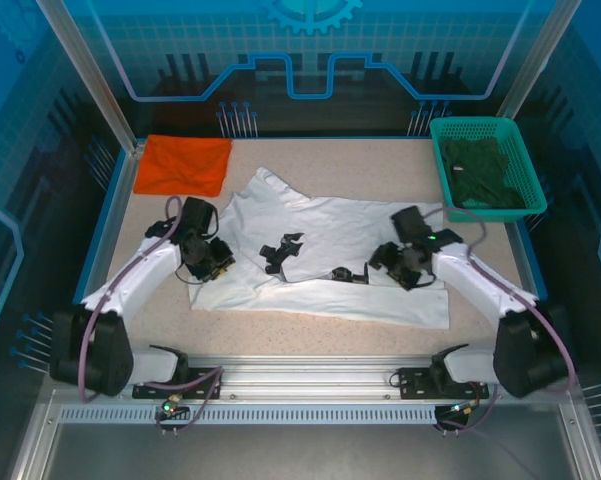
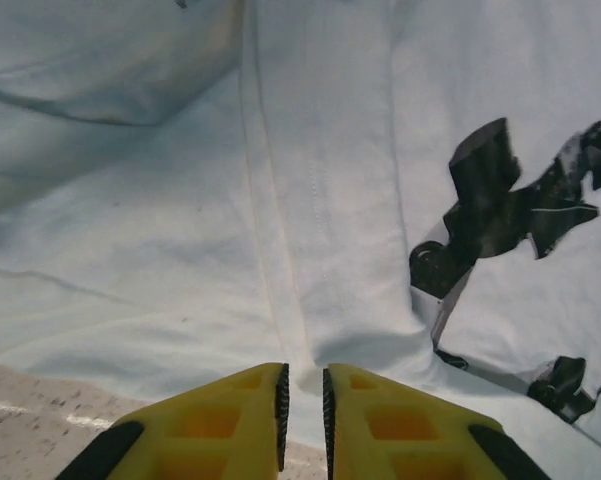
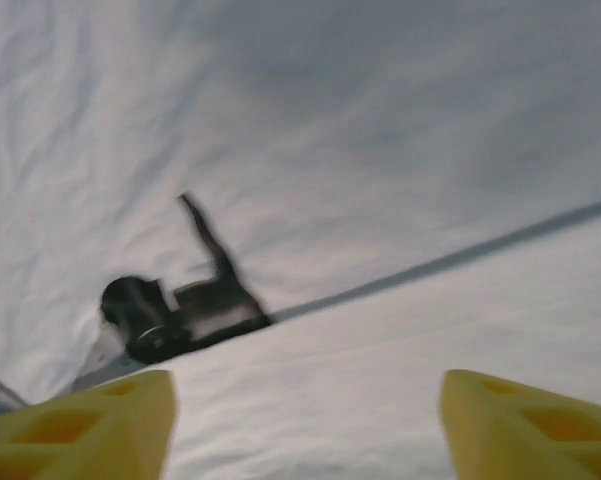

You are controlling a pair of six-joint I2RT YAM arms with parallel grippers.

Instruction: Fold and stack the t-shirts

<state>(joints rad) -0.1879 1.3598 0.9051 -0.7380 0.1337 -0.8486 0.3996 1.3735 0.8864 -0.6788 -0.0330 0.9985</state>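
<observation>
The white t-shirt (image 1: 320, 225) is lying spread and rumpled across the middle of the speckled table (image 1: 310, 160), its black marks (image 1: 280, 250) facing up. The orange t-shirt (image 1: 185, 163) is sitting folded at the far left corner, well apart from the white one. The left gripper (image 1: 208, 262) is hanging over the white shirt's left near edge. In the left wrist view its yellow fingers (image 2: 240, 420) are standing almost together, gripping nothing, above a ridge of the white cloth (image 2: 130, 250) that is running toward the narrow gap between them (image 2: 302, 385), with a black mark (image 2: 500, 210) lying off to one side. The right gripper (image 1: 388, 258) is hanging over the shirt's right half. In its wrist view the jaws are standing wide apart (image 3: 307, 380) above the white fabric (image 3: 380, 150), gripping nothing, with a blurred black mark (image 3: 180, 310) lying beyond them. A green basket (image 1: 485, 128) is standing at the far right corner, holding dark green cloth (image 1: 485, 175).
</observation>
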